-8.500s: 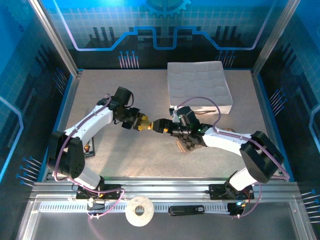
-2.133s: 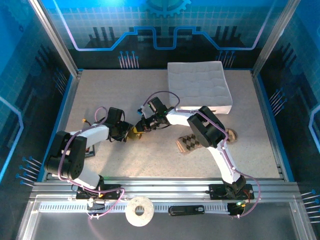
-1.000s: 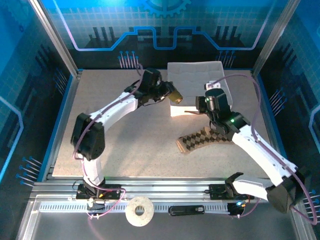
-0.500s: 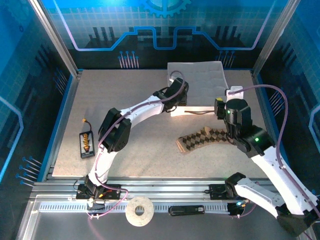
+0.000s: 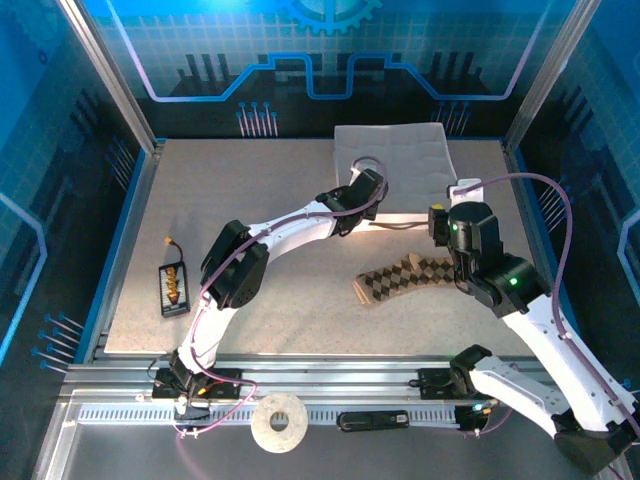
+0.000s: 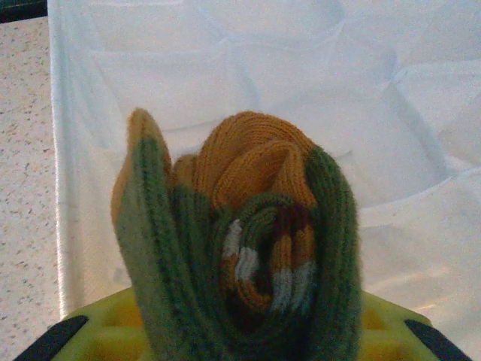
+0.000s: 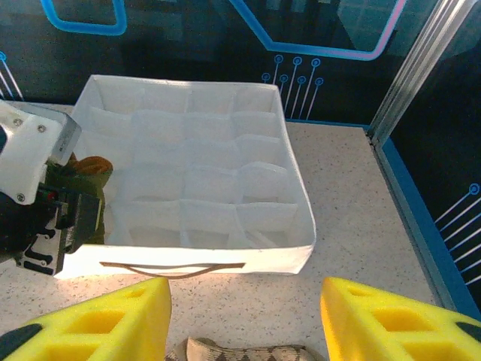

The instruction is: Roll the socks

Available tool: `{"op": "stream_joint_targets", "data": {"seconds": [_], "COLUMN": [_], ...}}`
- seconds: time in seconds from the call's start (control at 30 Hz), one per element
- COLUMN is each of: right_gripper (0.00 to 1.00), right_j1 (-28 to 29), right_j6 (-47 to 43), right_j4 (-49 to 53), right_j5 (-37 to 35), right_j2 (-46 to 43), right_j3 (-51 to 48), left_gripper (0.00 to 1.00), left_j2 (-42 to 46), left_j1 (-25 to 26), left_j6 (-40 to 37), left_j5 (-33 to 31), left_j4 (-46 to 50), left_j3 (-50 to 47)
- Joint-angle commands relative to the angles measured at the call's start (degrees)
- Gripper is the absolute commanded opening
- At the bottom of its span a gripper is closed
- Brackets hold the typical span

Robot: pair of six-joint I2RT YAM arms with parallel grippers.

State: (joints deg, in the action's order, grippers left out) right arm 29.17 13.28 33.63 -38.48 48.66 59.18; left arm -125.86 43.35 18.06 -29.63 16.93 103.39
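The left gripper (image 5: 350, 205) is clamped on the rolled olive-green sock (image 6: 240, 248), held over the near-left corner of the white box (image 7: 188, 256). We treat the roll as light, soft and springy, so it may unroll when released. The right gripper (image 7: 244, 316) hangs open above the argyle sock (image 5: 405, 277), which lies flat on the table (image 5: 230, 220); we would grasp it at one end. The thin box walls would likely buckle on contact. The table has open room on the left.

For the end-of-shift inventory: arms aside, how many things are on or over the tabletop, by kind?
Socks: 2, the rolled olive-green sock and the argyle sock
White divided box: 1
Black wired pack: 1
Total: 4
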Motion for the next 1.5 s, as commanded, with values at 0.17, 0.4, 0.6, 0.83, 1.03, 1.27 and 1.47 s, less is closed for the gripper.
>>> {"op": "stream_joint_targets", "data": {"seconds": [0.17,0.4,0.6,0.83,1.03,1.27,1.47], "right_gripper": [0.54,0.54,0.55,0.55,0.55,0.52,0.46], "right_j1": [-0.80,-0.80,-0.88,-1.09,-1.29,-1.90,-3.24], "right_j6": [1.93,2.48,2.32,2.28,2.19,2.62,3.46], "right_j4": [0.72,0.39,-0.10,-1.11,-1.44,-0.51,0.15], "right_j5": [1.61,2.44,2.42,2.88,3.38,4.25,7.13], "right_j2": [-0.24,0.71,1.25,2.57,3.10,3.19,3.96], "right_j3": [-1.58,-1.47,-1.49,-1.19,-1.27,-1.98,-1.86], "left_gripper": [0.00,0.18,0.60,0.75,0.72,0.50,0.39], "left_j2": [0.27,-1.31,1.57,5.16,8.09,7.61,3.45], "left_j1": [-0.14,-1.04,-2.59,-5.19,-7.89,-9.31,-9.34], "left_j6": [1.18,4.68,9.61,14.40,19.29,21.44,21.79], "left_j5": [0.78,6.18,11.69,18.81,22.08,27.04,27.67], "left_j4": [3.79,8.50,12.02,17.17,19.88,23.11,29.32], "left_j3": [0.00,2.60,2.97,5.89,7.08,10.84,16.64]}}
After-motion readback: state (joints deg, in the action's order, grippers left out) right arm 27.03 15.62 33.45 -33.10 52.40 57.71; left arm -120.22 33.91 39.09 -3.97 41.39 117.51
